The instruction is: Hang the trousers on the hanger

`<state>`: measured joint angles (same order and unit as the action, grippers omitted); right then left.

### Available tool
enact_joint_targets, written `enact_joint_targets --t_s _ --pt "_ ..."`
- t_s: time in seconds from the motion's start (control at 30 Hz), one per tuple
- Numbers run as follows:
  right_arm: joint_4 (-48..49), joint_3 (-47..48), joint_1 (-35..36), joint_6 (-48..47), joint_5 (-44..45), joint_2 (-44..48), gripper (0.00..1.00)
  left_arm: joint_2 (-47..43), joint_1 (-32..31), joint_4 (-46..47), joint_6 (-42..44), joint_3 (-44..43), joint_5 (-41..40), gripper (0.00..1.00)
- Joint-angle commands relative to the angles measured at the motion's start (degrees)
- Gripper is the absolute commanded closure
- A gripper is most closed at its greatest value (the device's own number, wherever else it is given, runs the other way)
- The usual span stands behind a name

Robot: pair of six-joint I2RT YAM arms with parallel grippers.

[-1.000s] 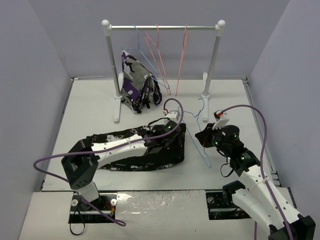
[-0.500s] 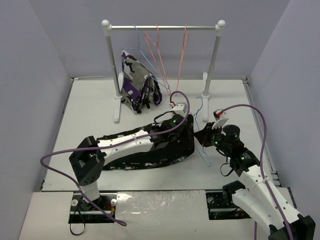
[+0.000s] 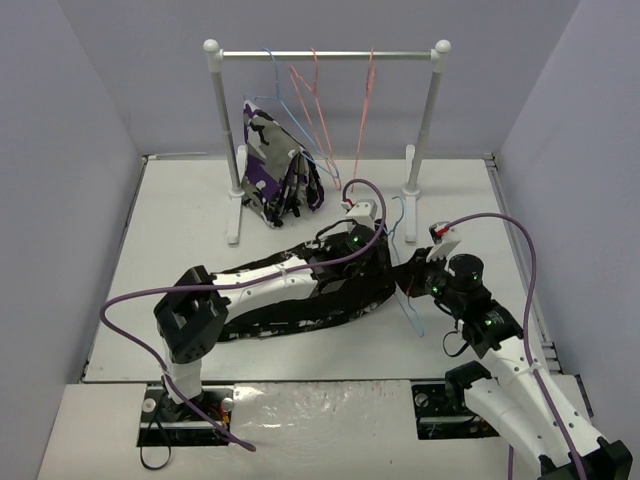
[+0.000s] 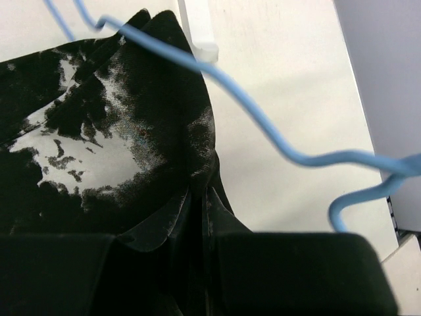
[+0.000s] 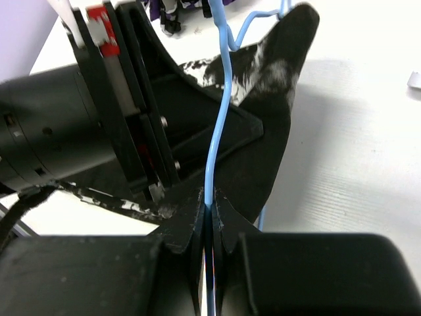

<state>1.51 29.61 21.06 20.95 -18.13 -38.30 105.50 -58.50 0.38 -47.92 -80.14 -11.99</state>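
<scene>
The black, white-splotched trousers (image 3: 300, 312) lie stretched across the table's middle. My left gripper (image 3: 378, 262) is shut on their right end, and the left wrist view shows fabric (image 4: 131, 131) pinched between the jaws at my left gripper (image 4: 197, 212). My right gripper (image 3: 408, 278) is shut on the light-blue wire hanger (image 3: 413, 314), which stands just right of that end. In the right wrist view the hanger wire (image 5: 217, 131) rises from my right gripper (image 5: 209, 212) and crosses the lifted trouser end (image 5: 279, 99). The blue hanger wire (image 4: 263, 122) also runs over the fabric in the left wrist view.
At the back stands a white clothes rack (image 3: 330, 55) with pink-red hangers (image 3: 312, 105). A purple, white and black garment (image 3: 275, 170) hangs on its left side. The rack's right foot (image 3: 412, 190) is just behind the grippers. Walls close in the table.
My left arm has swung right, dragging the trousers' end up against the hanger. My right gripper has stayed almost still, holding the hanger throughout.
</scene>
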Motion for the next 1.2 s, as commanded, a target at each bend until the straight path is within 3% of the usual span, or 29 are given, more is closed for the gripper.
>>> enact_joint_targets --t_s 0.0,0.17,0.27,0.33,0.5,0.57,0.67,0.97,1.17 --pt "3.2 -0.6 0.3 0.3 -0.9 0.6 1.00 -2.1 0.7 12.0 -0.3 -3.7 -3.2 1.00" --pt "3.1 -1.7 0.3 0.3 -0.7 0.8 1.00 -4.2 0.6 18.7 -1.8 -1.0 -2.9 1.00" --pt "3.1 -2.1 0.3 0.3 -0.5 0.8 1.00 -3.5 0.4 17.5 -1.1 -1.9 -2.4 0.98" --pt "3.3 -1.8 0.3 0.3 -0.5 0.5 1.00 -2.1 0.4 16.7 -1.0 -1.6 -1.3 0.90" --pt "3.3 -1.5 0.3 0.0 -0.1 0.1 1.00 -2.6 0.6 16.1 0.6 0.6 -0.7 0.59" --pt "3.3 -1.9 0.3 0.1 -0.1 0.2 1.00 -3.9 0.6 14.4 3.0 0.7 -0.1 0.43" --pt "3.3 -2.2 0.3 0.0 0.2 0.3 1.00 -5.6 0.7 11.8 3.9 1.5 0.4 0.36" --pt "3.6 -2.7 0.3 -0.8 0.6 -0.7 1.00 -15.9 0.8 9.4 4.4 11.3 0.3 0.41" --pt "4.6 -4.4 0.3 -0.8 0.7 -1.4 1.00 -21.3 0.8 8.4 3.0 16.8 -1.2 0.39"
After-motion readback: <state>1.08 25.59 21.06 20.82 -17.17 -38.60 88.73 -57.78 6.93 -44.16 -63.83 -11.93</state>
